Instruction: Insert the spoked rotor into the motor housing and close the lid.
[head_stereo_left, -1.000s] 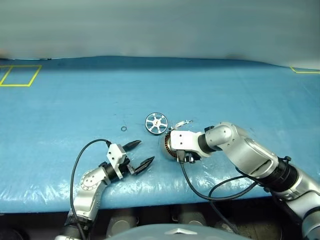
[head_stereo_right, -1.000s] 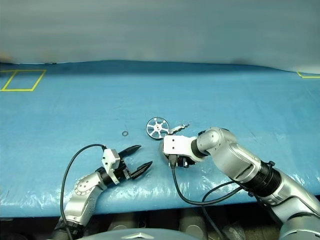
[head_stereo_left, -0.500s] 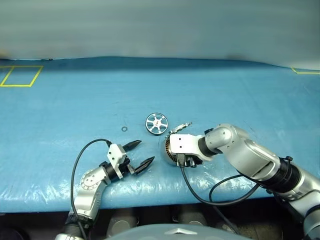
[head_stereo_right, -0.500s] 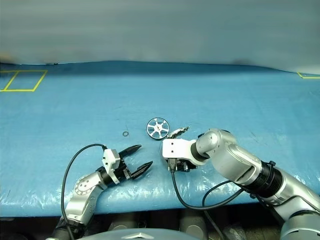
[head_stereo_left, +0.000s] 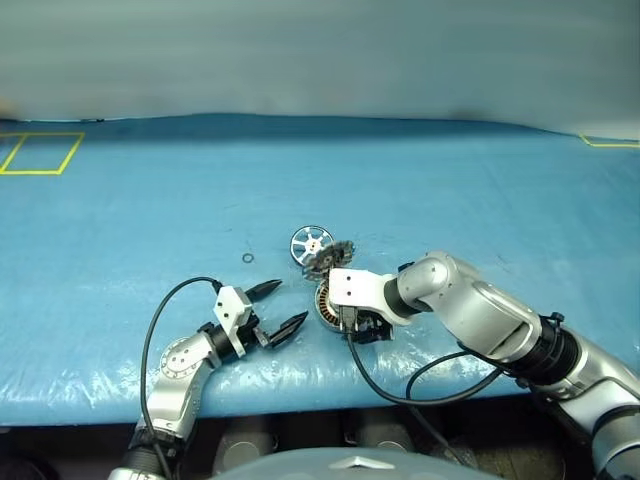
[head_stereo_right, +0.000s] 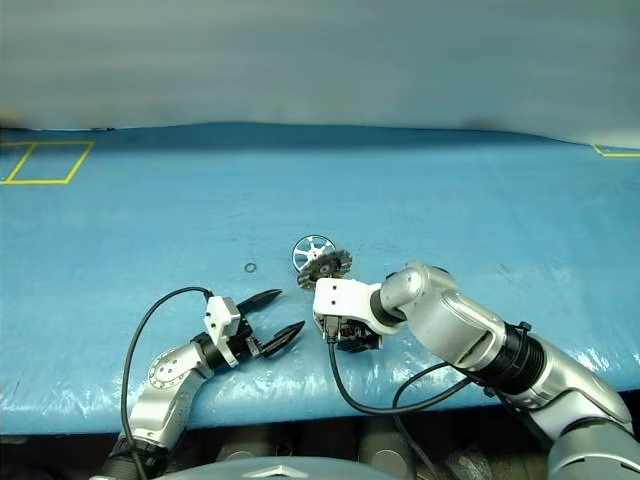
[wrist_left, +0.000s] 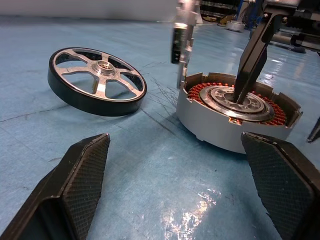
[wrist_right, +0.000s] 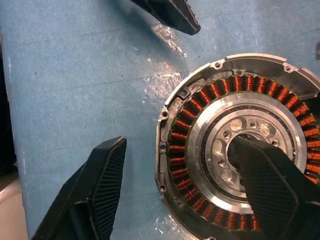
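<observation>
My right gripper (wrist_right: 175, 200) spread, one finger in the motor housing (wrist_left: 235, 115) hub. Left wrist view shows the lid (wrist_left: 180, 37) standing upright, the spoked rotor (wrist_left: 97, 80) beside; my left gripper (head_stereo_left: 277, 307) is spread.

Motor housing (wrist_left: 235, 117) open, copper windings exposed; lid (head_stereo_left: 328, 258) upright at its edge; spoked rotor (wrist_left: 97, 80) flat just beside.

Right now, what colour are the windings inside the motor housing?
Copper-orange, ringing the silver hub of the motor housing; clearest in the right wrist view.
</observation>
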